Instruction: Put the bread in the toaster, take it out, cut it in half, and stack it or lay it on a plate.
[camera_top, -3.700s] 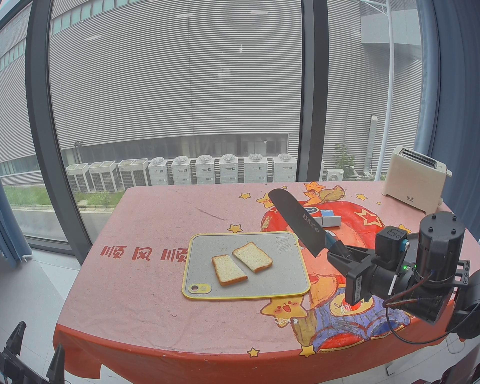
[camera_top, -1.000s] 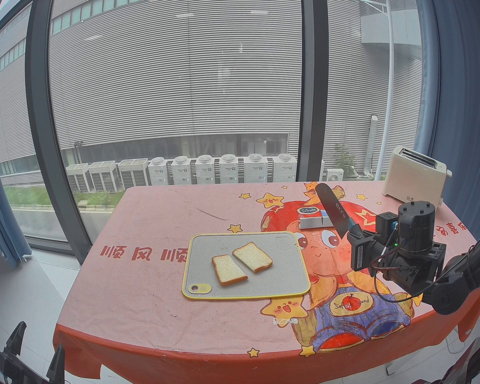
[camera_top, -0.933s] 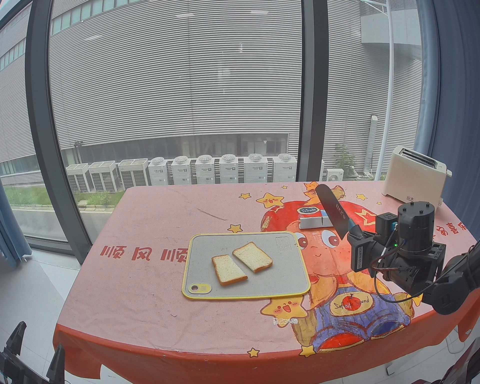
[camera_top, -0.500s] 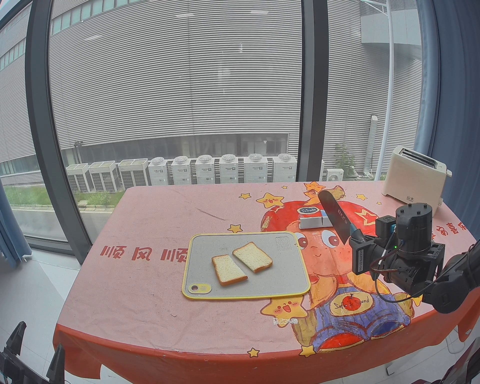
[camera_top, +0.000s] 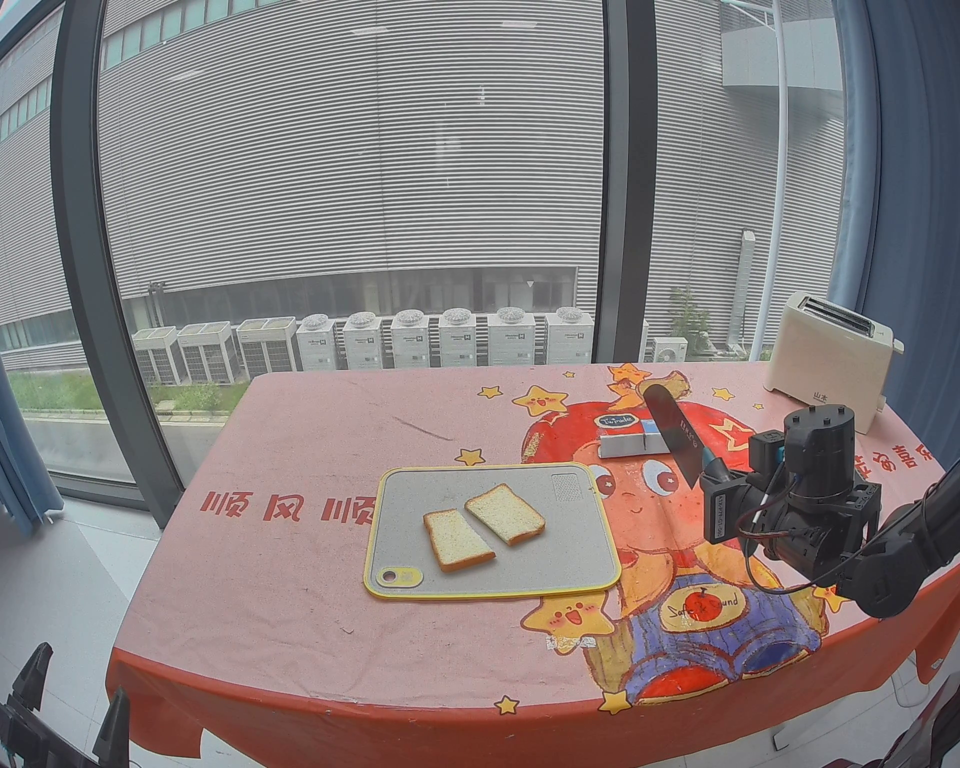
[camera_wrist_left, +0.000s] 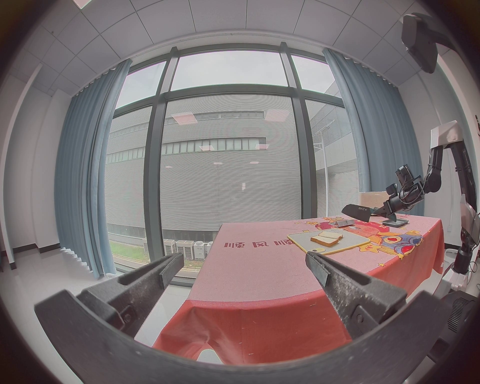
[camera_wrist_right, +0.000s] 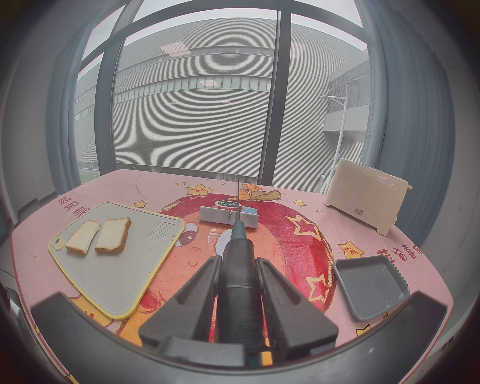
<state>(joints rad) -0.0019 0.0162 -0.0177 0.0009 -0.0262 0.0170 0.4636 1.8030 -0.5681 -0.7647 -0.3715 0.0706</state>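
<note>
Two bread halves (camera_top: 457, 540) (camera_top: 506, 513) lie side by side on the grey, yellow-rimmed cutting board (camera_top: 570, 560). The right wrist view shows the same bread halves (camera_wrist_right: 82, 236) (camera_wrist_right: 114, 235) on the cutting board (camera_wrist_right: 125, 280). My right gripper (camera_top: 712, 472) is shut on the handle of a black knife (camera_top: 675, 428), well right of the board. The blade points up and back over the small knife holder (camera_top: 627, 441). From the wrist, my right gripper (camera_wrist_right: 239, 262) clamps the knife (camera_wrist_right: 239, 280), in line with the knife holder (camera_wrist_right: 229, 216). My left gripper (camera_wrist_left: 245, 265) is open, off the table's left side.
A cream toaster (camera_top: 830, 355) stands at the table's far right corner. A dark grey square plate (camera_wrist_right: 371, 286) lies near the right edge, in front of the toaster (camera_wrist_right: 367, 200). Windows close off the far side.
The right arm has carried the knife from beside the board's right edge rightward and back, toward the knife holder, and lowered it slightly. The bread halves have not moved.
</note>
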